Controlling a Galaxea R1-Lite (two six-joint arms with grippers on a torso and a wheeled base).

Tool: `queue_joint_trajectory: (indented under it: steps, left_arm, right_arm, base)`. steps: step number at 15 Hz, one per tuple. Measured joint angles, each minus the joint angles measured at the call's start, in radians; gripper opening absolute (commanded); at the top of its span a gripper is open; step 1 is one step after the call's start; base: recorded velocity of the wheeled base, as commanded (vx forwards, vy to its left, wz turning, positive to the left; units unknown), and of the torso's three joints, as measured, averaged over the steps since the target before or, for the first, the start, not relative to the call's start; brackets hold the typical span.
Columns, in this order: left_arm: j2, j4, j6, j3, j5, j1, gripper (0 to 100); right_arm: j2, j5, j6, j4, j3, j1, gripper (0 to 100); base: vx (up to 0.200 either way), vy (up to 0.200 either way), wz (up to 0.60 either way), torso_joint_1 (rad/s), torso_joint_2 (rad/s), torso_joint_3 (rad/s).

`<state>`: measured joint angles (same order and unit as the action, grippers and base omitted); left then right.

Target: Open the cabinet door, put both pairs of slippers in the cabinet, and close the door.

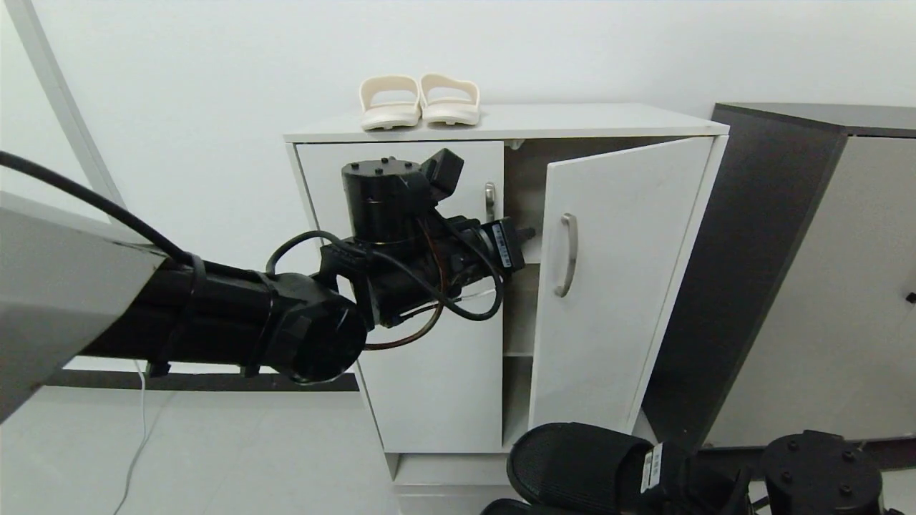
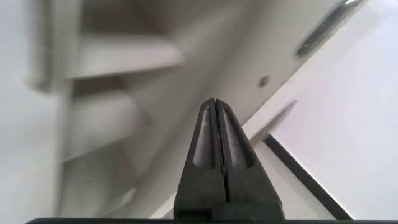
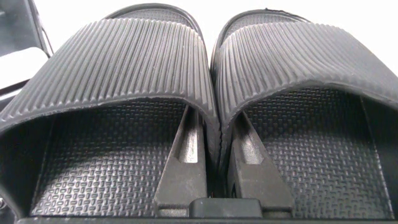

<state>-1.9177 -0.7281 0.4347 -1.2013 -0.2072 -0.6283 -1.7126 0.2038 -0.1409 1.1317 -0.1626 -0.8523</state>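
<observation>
Right wrist view: ribbed black rubber slippers (image 3: pixel 124 68), inner walls pinched between right gripper (image 3: pixel 214 134) fingers. Left gripper (image 2: pixel 215 106) fingers pressed together, empty, by ajar white cabinet door (image 1: pixel 615 286). Cream slippers (image 1: pixel 419 100) atop cabinet (image 1: pixel 429 372).

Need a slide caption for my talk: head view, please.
Shut left gripper beside the open cabinet door; black slippers gripped below, cream pair on top.

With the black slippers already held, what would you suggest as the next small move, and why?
Probably swing the right door wider with the left tool. That door stands only partly open, the shut left tool sits at the gap beside its free edge, and the right tool, shut on the black slippers, would likely need more room to get in.
</observation>
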Motion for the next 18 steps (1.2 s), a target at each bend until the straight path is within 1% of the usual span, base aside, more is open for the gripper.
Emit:
queue_joint_trajectory:
  steps: [1,2,4,6,10,13,14,16,17,18]
  left_arm:
    - [0.011,-0.032,-0.012,0.029,-0.003,-0.011,0]
    - [0.019,-0.052,-0.022,0.05,-0.004,-0.022,0]
    - [0.026,-0.077,-0.026,0.067,-0.001,-0.028,0]
    - [0.031,-0.09,-0.026,0.086,0.0,-0.02,0]
    - [0.084,-0.103,-0.024,0.174,0.0,0.043,0]
    - [0.177,-0.102,-0.028,0.309,0.0,0.088,0]
    - [0.225,-0.099,-0.035,0.371,0.0,0.099,0]
    - [0.342,-0.093,-0.081,0.503,0.003,0.12,0]
    - [0.414,-0.086,-0.12,0.574,0.019,0.133,0]
    - [0.487,-0.078,-0.156,0.643,0.047,0.146,0]
  right_arm:
    - [-0.001,0.0,0.0,-0.001,0.0,-0.001,0]
    - [-0.001,0.0,0.001,0.0,0.0,-0.003,0]
    - [-0.006,0.0,0.001,0.001,0.0,-0.003,0]
    - [-0.008,0.0,0.001,0.001,0.0,-0.003,0]
    - [-0.019,0.0,0.006,0.005,0.0,-0.001,0]
    - [-0.036,0.003,0.015,0.01,-0.003,0.022,0]
    - [-0.043,0.003,0.015,0.021,-0.005,0.03,0]
    - [-0.062,0.001,0.016,0.056,-0.007,0.039,0]
    - [-0.076,0.001,0.015,0.091,-0.007,0.043,0]
    - [-0.09,0.0,0.015,0.116,-0.007,0.05,0]
  base:
    - [-0.2,0.0,0.0,-0.007,0.01,0.007]
    - [0.0,0.0,0.0,0.0,0.0,0.0]
    - [0.0,0.0,0.0,0.0,0.0,0.0]
    - [0.0,0.0,0.0,0.0,0.0,0.0]
    - [0.0,0.0,0.0,0.0,0.0,0.0]
    - [0.0,0.0,0.0,0.0,0.0,0.0]
    - [0.0,0.0,0.0,0.0,0.0,0.0]
    - [0.0,0.0,0.0,0.0,0.0,0.0]
    - [0.0,0.0,0.0,0.0,0.0,0.0]
    - [0.0,0.0,0.0,0.0,0.0,0.0]
